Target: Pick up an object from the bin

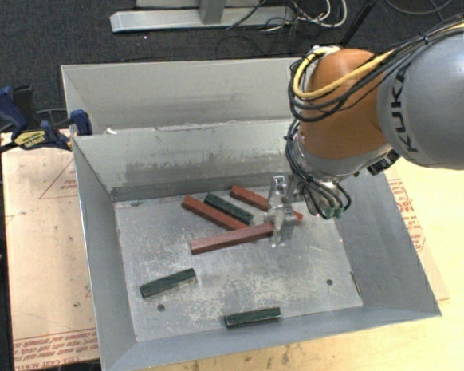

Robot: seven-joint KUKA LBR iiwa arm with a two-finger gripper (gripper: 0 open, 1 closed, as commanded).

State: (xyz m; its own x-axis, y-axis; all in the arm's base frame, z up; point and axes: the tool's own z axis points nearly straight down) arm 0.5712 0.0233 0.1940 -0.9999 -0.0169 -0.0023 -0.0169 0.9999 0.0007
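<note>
Camera view. The grey metal bin (101, 255) holds six loose bars on its floor. The gripper (278, 235) stands low over the floor, a little right of the middle, with its tip at the right end of a long reddish-brown bar (230, 240). This bar lies near the middle of the floor. Its long axis runs almost parallel to the bin's near edge, and from the gripper its length extends left, toward the left wall. Whether the gripper touches the bar, and how wide it stands, cannot be told. Nothing is seen held.

Toward the far wall three bars lie slantwise, close together: a second brown bar (210, 212), a dark green bar (227, 209) and a red bar (251, 197). The red bar's right part runs behind the gripper. A green bar (168, 283) lies toward the near-left corner and another green one (253, 317) lies by the near edge, both well apart from the gripper.

Judgement: a grasp at the bar's end sits off its middle, so the bar may tilt on lifting.
</note>
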